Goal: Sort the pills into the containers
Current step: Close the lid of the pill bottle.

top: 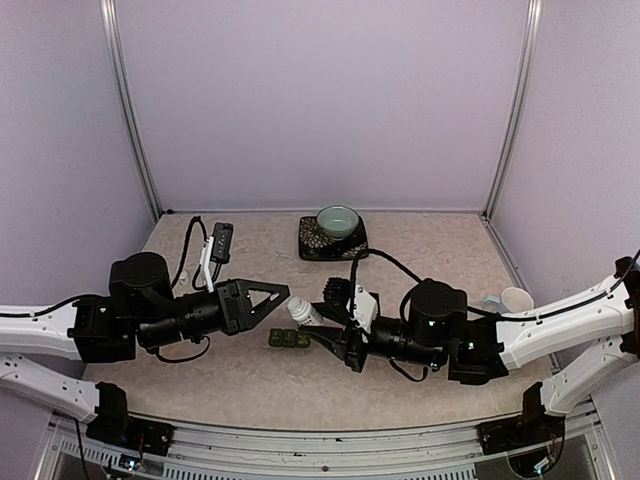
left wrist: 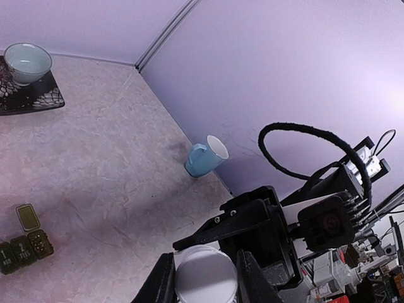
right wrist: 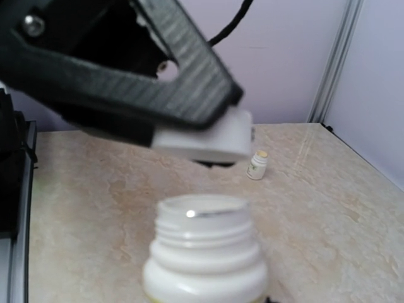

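The white cap (right wrist: 202,136) is held in left fingers (right wrist: 158,69) just above the bottle (right wrist: 205,252), itself clasped by right fingers (top: 330,338); containers (top: 288,339) lie near the bottle.

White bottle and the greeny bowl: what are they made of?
The white bottle looks like plastic. It is opaque and slightly shiny, with moulded screw threads round its open neck. The bowl looks like glazed ceramic, smooth and glossy pale teal with a rounded rim, though shiny plastic can't be ruled out.
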`<action>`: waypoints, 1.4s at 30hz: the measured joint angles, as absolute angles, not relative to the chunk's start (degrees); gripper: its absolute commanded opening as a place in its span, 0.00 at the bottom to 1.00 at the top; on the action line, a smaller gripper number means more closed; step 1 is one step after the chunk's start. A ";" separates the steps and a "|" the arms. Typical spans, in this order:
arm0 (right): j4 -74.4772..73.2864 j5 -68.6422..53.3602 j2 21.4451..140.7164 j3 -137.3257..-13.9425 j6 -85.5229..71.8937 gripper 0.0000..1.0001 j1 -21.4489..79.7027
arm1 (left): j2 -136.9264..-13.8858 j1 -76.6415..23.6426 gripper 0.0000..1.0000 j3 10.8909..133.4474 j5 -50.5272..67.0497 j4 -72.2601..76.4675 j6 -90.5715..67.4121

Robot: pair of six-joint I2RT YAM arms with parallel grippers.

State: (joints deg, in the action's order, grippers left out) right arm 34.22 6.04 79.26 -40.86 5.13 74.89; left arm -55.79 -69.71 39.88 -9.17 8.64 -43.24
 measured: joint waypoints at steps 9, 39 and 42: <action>33.95 6.48 79.26 -41.21 5.63 0.29 74.89 | -57.19 -70.61 0.27 39.92 -8.95 9.47 -43.24; 24.18 11.90 80.58 -48.05 6.26 0.28 75.44 | -59.83 -71.05 0.31 40.66 -13.85 12.43 -43.29; 21.69 13.89 81.32 -49.89 6.11 0.28 75.96 | -59.96 -71.07 0.30 40.69 -15.14 12.29 -43.24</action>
State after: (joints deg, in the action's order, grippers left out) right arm 21.69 13.89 81.32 -49.89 6.11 75.96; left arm -59.96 -71.07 40.69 -15.14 12.29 -43.24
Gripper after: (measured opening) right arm 0.314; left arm 0.312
